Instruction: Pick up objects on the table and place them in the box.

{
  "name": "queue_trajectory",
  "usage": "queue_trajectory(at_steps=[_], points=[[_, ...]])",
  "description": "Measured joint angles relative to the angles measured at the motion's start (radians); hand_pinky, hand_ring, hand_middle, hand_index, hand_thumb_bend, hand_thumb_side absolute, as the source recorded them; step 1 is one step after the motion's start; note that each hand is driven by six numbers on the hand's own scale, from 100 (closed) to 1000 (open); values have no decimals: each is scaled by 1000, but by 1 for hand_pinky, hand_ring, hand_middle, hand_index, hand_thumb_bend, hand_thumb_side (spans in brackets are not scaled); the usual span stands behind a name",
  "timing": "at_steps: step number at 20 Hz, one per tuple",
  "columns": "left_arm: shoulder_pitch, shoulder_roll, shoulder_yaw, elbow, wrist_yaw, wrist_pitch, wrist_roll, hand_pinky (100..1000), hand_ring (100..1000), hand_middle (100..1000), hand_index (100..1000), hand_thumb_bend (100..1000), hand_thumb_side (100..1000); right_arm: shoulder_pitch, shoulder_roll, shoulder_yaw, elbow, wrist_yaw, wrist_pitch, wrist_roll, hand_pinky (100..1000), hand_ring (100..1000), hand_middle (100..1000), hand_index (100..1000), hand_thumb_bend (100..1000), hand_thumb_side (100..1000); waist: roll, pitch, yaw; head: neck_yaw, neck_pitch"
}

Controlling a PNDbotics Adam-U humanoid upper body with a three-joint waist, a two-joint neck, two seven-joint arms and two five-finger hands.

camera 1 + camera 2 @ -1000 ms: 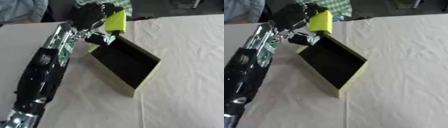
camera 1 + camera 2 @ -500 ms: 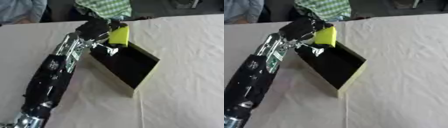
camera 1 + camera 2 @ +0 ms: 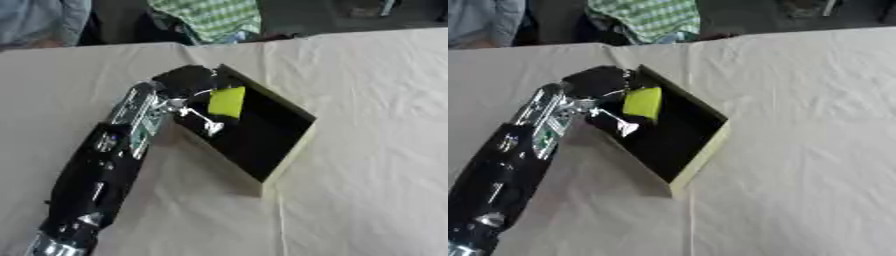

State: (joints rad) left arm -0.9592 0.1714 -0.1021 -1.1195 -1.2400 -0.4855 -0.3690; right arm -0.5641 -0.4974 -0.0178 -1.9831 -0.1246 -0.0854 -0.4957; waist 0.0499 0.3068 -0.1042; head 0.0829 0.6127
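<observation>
We see the left arm (image 3: 105, 165) come in from the lower left, black with silver joints and a green board patch near the wrist, stretched diagonally up toward the box. The left hand (image 3: 185, 82) sits at the far-left corner of the box (image 3: 282, 162), over its rim. Its fingers are curled around the yellow block (image 3: 227, 101), thumb side showing silver below it; we read this as a closed hold on the block, though the fingertips themselves are dark against the box interior and hard to separate.

The yellow block is a small thick rectangular piece, bright yellow-green, plain surface, no markings that we can make out, held roughly upright. It is inside the box's outline, at the upper left part of the black interior, just beside the left wall. We cannot tell if it touches the bottom.

The box is shallow, open-topped, black inside, pale cream walls, set askew on the table (image 3: 376, 100), which has a beige cloth cover with creases. The right hand shows in neither view.
</observation>
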Motion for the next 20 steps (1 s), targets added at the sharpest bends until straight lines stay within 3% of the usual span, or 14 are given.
queue_trajectory(at_steps=[1, 2, 3, 5, 6, 8, 9, 14, 19, 20], points=[[0, 0, 0, 5, -11, -3, 9, 840, 859, 791, 838, 100, 661, 0, 0, 0, 0, 0, 0, 0, 787, 616, 614, 841, 100, 711, 0, 0, 0, -1, 0], [0, -1, 0, 10, -24, -6, 20, 963, 958, 878, 896, 100, 800, 0, 0, 0, 0, 0, 0, 0, 787, 616, 614, 841, 100, 711, 0, 0, 0, -3, 0], [0, -3, 0, 12, -42, -9, 34, 1000, 1000, 938, 937, 100, 906, 0, 0, 0, 0, 0, 0, 0, 787, 615, 614, 841, 100, 711, 0, 0, -1, -4, 0], [2, -4, 0, 16, -80, -10, 69, 1000, 1000, 1000, 985, 349, 988, 0, 0, 0, 0, 0, 0, 0, 787, 615, 614, 841, 100, 712, 0, 0, -1, -7, 0], [3, -4, 2, 16, -101, -5, 90, 1000, 1000, 1000, 992, 434, 1000, 0, 0, 0, 0, 0, 0, 0, 787, 615, 614, 841, 100, 712, 0, 0, -1, -7, 0], [3, -4, 4, 15, -137, 18, 134, 1000, 1000, 1000, 992, 434, 1000, 0, 0, 0, 0, -1, 0, 0, 787, 615, 614, 841, 100, 712, 0, 0, -1, -8, 0], [3, -4, 6, 15, -153, 29, 154, 1000, 1000, 1000, 990, 570, 1000, 0, 0, 0, 0, -1, 0, 0, 787, 615, 614, 841, 100, 712, 0, 0, -1, -8, 0], [3, -4, 10, -5, -205, 105, 265, 1000, 1000, 1000, 989, 590, 1000, 0, 0, 0, 0, -2, 0, 0, 787, 615, 614, 840, 100, 713, 0, 0, -1, -8, 0], [3, -3, 12, -37, -226, 138, 335, 1000, 1000, 1000, 986, 596, 1000, 0, 1, 0, 0, -3, -1, 0, 787, 615, 614, 840, 100, 714, 0, 0, 0, -8, 1], [3, -2, 12, -43, -226, 139, 340, 1000, 1000, 1000, 983, 556, 1000, 0, 1, 0, 0, -4, -1, 0, 787, 615, 614, 840, 100, 725, 0, 0, 1, -9, 1]])
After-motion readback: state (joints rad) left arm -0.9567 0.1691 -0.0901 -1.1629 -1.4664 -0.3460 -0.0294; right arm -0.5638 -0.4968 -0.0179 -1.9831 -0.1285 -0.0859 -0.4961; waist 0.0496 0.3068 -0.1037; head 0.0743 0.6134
